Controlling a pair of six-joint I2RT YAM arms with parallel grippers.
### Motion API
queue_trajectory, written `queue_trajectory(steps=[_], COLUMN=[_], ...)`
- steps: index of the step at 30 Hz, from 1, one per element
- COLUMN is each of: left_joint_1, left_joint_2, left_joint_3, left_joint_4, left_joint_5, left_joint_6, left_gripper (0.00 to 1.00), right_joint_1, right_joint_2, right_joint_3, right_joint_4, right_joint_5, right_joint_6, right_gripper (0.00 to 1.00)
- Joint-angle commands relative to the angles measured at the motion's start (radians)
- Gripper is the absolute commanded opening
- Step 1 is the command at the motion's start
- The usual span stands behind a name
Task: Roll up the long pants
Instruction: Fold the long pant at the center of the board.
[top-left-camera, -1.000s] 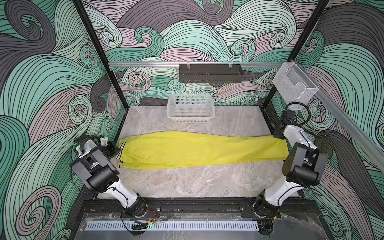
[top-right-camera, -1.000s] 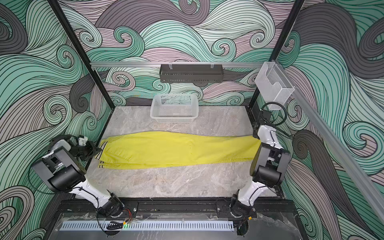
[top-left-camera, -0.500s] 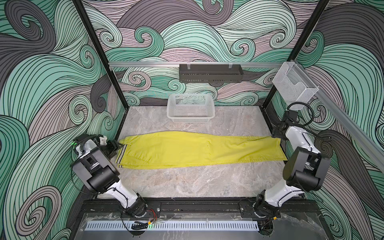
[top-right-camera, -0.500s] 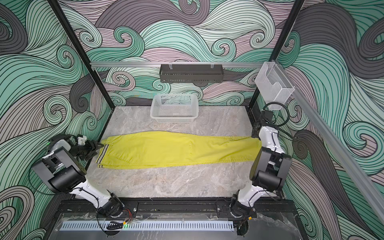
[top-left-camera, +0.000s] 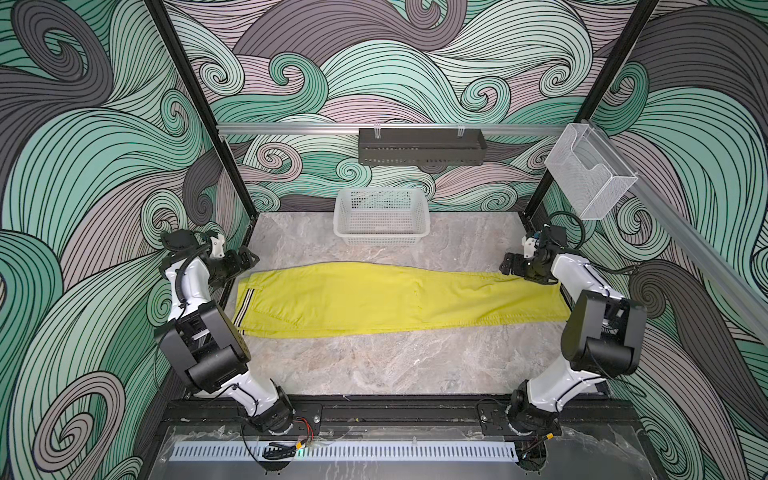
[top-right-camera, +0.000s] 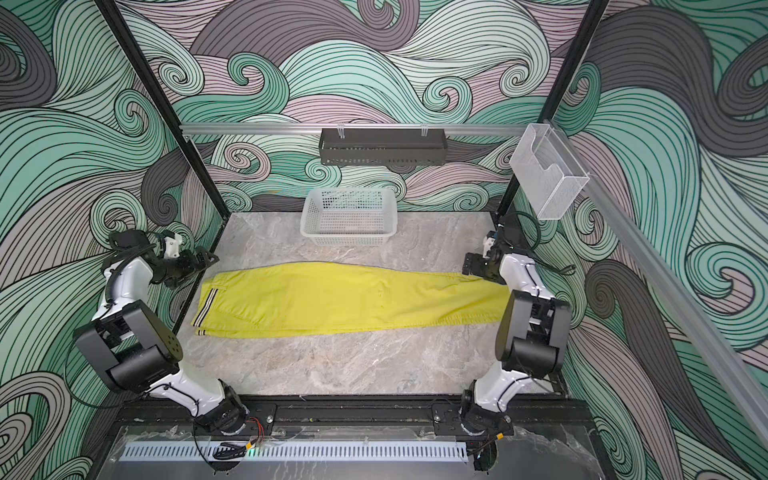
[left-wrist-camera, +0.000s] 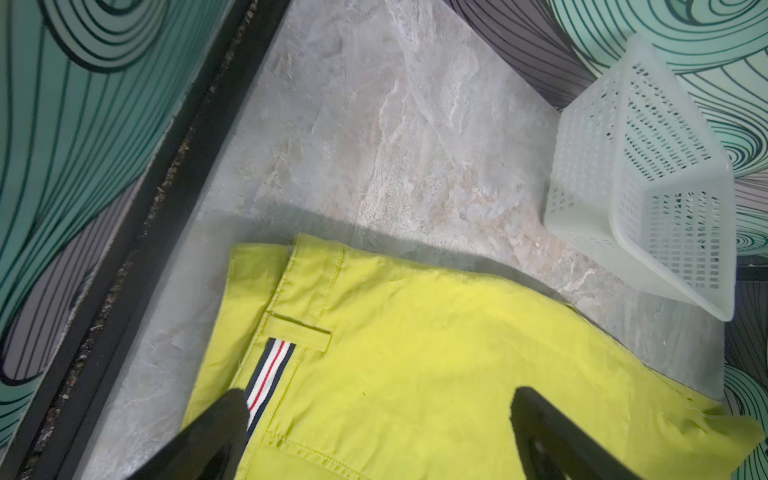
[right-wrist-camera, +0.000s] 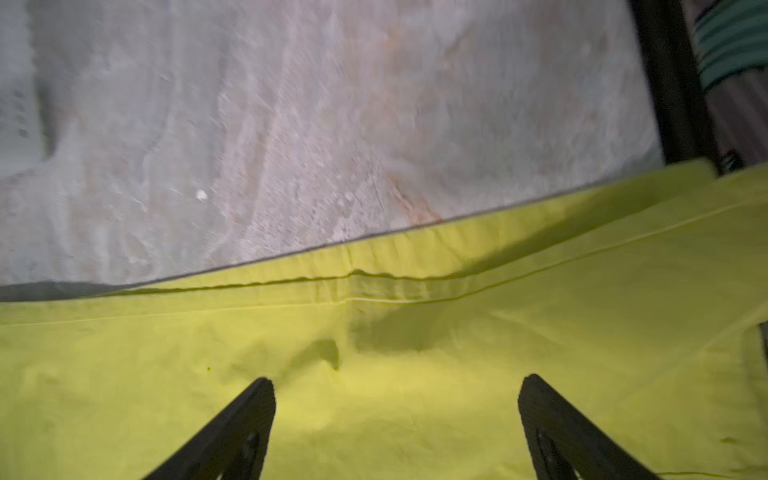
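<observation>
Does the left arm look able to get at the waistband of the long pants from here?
Probably yes. The left gripper hangs open just above the waistband of the long pants, which lie flat with nothing over that end.

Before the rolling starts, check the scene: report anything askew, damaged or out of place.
Nothing serious. The long pants lie flat on the marble table, legs stacked, with only a small pucker toward the leg end. The white basket stands upright at the back.
</observation>
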Motion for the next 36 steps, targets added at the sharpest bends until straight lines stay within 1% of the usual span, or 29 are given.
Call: queue_trajectory(steps=[1,4,7,9,12,14,16,20,23,27,29,32,36], left_joint_1=[-0.001,-0.004,-0.005,-0.004,-0.005,-0.007,-0.007,-0.029,-0.055,-0.097,-0.109,-0.115,-0.116], left_joint_2=[-0.037,-0.059,-0.09,-0.118,-0.152,-0.171,-0.183,-0.183,-0.173,-0.159,-0.157,-0.159,-0.181], left_joint_3=[0.01,0.006,-0.009,-0.033,-0.075,-0.091,-0.093,-0.082,-0.083,-0.083,-0.085,-0.082,-0.083], left_joint_4=[-0.002,-0.007,-0.014,-0.002,0.024,0.041,0.047,0.051,0.054,0.059,0.065,0.063,0.063], left_joint_5=[-0.005,-0.016,-0.04,-0.052,-0.059,-0.06,-0.058,-0.049,-0.045,-0.037,-0.034,-0.029,-0.031], left_joint_6=[-0.02,-0.014,0.0,0.005,-0.001,-0.002,-0.006,-0.009,-0.009,-0.008,-0.009,-0.009,-0.011], left_gripper=[0.99,0.99,0.99,0.99,0.99,0.99,0.99,0.99,0.98,0.99,0.99,0.99,0.99], right_joint_1=[-0.039,-0.107,-0.16,-0.174,-0.176,-0.174,-0.167,-0.138,-0.127,-0.119,-0.119,-0.114,-0.114], right_joint_2=[0.082,0.204,0.26,0.296,0.388,0.399,0.344,0.13,-0.045,-0.223,-0.231,-0.18,-0.122], right_joint_3=[0.057,0.126,0.168,0.209,0.289,0.298,0.259,0.169,0.109,-0.046,-0.086,-0.079,-0.056], right_joint_4=[-0.09,-0.164,-0.176,-0.198,-0.291,-0.31,-0.274,-0.201,-0.153,-0.023,-0.008,-0.038,-0.072], right_joint_5=[0.054,0.094,0.103,0.121,0.178,0.21,0.215,0.219,0.175,0.158,0.135,0.099,0.103], right_joint_6=[0.081,0.124,0.147,0.139,0.125,0.127,0.124,0.097,0.085,0.074,0.078,0.1,0.113], right_gripper=[0.93,0.9,0.9,0.92,0.94,0.98,0.99,0.99,0.99,0.99,0.99,0.99,0.99])
